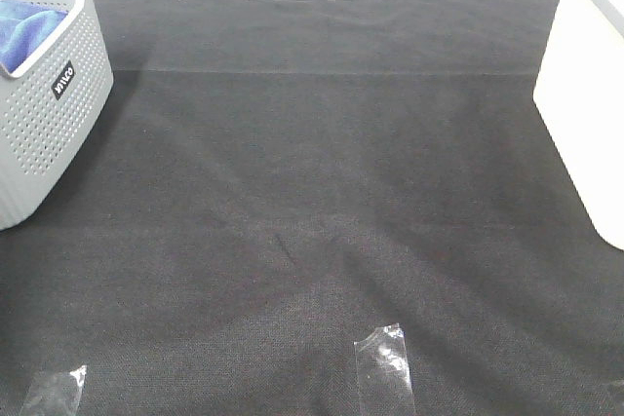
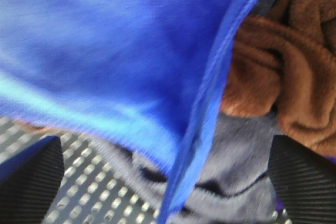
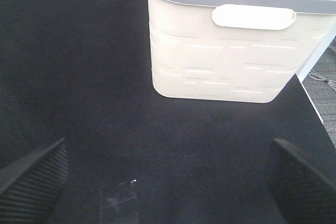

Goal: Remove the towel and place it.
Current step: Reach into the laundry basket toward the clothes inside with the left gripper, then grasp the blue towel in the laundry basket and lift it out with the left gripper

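- Peeking over the rim of the grey perforated plastic basket point(image 1: 49, 133) at the left edge of the table, the royal-blue microfibre towel point(image 1: 27, 31) lies inside it. Only a corner of it shows from above.
- Down in that basket, the left gripper point(image 2: 167, 182) hangs with its black ribbed fingers point(image 2: 26, 182) spread wide. One finger is on each side of the towel's stitched hem, and they clamp nothing.
- Under the towel lie a brown fleecy cloth point(image 2: 283, 77) and a grey fleecy cloth point(image 2: 231, 150), crumpled against each other, with the basket's hole-dotted plastic beside them.
- The right gripper point(image 3: 168, 182) hovers over the black woven table covering point(image 1: 322, 192), jaws wide and empty. It is near a cream plastic bin point(image 3: 226, 56) with a grey rim and a slot handle.
- That bin stands at the table's right edge, well apart from the basket, and a broad, lightly creased stretch of covering lies between them.
- Two clear tape strips point(image 1: 385, 367) sit along the near edge.
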Robot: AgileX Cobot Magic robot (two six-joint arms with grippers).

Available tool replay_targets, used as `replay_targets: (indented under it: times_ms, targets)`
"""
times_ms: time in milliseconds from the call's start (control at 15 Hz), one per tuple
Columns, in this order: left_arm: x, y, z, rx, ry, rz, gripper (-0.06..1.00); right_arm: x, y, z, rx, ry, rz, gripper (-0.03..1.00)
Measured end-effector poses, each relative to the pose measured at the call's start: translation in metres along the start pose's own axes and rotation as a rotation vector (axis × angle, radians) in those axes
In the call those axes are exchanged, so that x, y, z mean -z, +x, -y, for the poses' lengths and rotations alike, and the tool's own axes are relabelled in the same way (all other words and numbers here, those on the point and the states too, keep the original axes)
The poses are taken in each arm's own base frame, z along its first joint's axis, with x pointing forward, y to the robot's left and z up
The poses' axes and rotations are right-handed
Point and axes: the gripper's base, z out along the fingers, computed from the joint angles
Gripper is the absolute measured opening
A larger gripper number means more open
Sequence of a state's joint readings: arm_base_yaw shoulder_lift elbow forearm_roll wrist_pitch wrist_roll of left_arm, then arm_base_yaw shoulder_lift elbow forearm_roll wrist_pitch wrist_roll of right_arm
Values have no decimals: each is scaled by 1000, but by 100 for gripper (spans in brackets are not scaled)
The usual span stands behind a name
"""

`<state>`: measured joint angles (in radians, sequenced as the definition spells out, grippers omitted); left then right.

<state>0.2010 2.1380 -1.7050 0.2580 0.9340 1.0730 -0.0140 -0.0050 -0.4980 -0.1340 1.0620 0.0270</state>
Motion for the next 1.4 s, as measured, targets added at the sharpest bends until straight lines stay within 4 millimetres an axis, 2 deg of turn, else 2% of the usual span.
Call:
replay_targets:
  times_ms: [67,133,200,333,400,467,733,867,1000,1133,1400]
  targets:
    - [0,0,0,0,0,0,97,0,0,0,0,0,0,97]
    - [0,-1,0,4,4,6,91,0,0,0,0,0,0,97]
    - [0,-1,1,7,7,9,80,0,0,0,0,0,0,97]
    - [0,-1,1,11,12,13,49,0,0,0,0,0,0,97]
    - [0,-1,1,13,12,14,20,0,0,0,0,0,0,97]
    - [0,-1,1,13,12,14,13,0,0,0,0,0,0,97]
    - [0,-1,1,14,13,15,7,0,0,0,0,0,0,97]
    - [0,-1,2,14,20,11,0,0,0,0,0,0,0,97]
    - [7,1,1,17,17,11,0,0,0,0,0,0,0,97]
    - [25,3,-4,26,-22,23,0,0,0,0,0,0,0,97]
    - [84,10,-19,63,-157,83,0,0,0,0,0,0,0,97]
